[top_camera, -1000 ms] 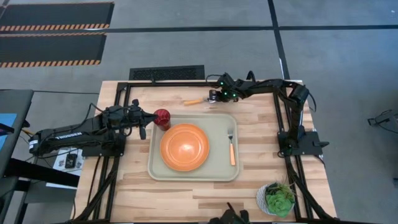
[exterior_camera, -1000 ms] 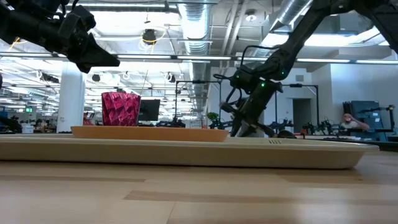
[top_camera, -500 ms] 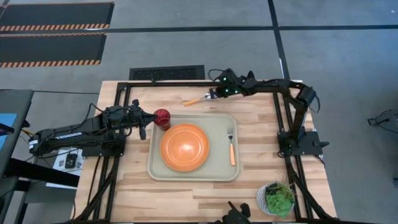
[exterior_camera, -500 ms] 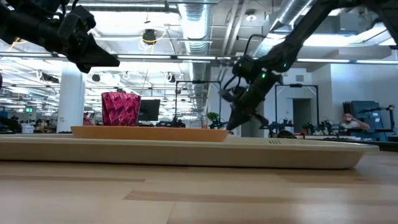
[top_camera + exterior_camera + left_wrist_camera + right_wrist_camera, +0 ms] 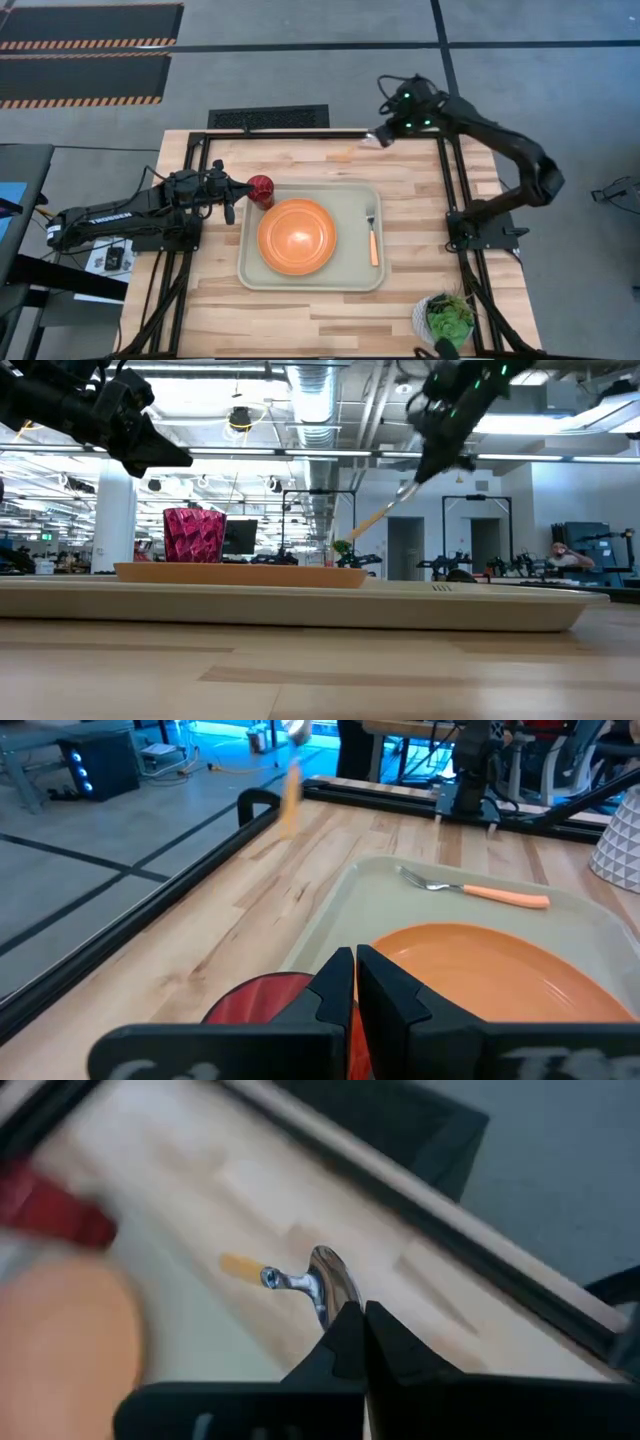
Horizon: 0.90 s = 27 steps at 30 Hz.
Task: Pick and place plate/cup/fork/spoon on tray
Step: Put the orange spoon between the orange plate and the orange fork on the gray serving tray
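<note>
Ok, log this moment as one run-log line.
right gripper: shut on spoon, lifted above table's far edge | left gripper: shut, by cup | plate, fork: on tray

Table: pale wooden butcher-block top (image 5: 300, 305) edged by a black metal frame (image 5: 270, 133).
Floor: grey concrete (image 5: 300, 70) crossed by dark seams, with two black mats edged in orange-and-black hazard stripes (image 5: 85, 42) beyond the table's far left corner.
Vent: black slotted grille (image 5: 268, 117) at the table's far edge.
Plant: white pot with a green plant (image 5: 447, 320) at the table's near right corner.
Side furniture: dark bench (image 5: 20, 200) left of the table.
Ceiling: exposed silver ducts (image 5: 310, 400) and pipes, bright strip lights.
Room: white column (image 5: 115, 525) at left, pale walls, a dark doorway (image 5: 406, 555) in the distance, workstations far back.
</note>
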Each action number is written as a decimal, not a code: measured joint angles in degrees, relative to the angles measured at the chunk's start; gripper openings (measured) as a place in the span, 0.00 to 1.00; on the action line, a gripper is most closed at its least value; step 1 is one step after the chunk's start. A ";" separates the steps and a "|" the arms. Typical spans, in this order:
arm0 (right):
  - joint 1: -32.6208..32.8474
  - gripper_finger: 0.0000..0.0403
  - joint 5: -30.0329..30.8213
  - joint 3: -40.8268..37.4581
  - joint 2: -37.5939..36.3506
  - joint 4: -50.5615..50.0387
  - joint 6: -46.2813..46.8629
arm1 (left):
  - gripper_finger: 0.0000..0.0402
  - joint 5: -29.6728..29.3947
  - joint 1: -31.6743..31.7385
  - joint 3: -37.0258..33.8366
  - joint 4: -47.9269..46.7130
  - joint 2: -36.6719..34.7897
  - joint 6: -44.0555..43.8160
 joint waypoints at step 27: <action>22.43 0.01 -14.88 7.15 20.19 -18.92 -25.60 | 0.02 0.07 0.00 0.00 0.07 0.02 -0.03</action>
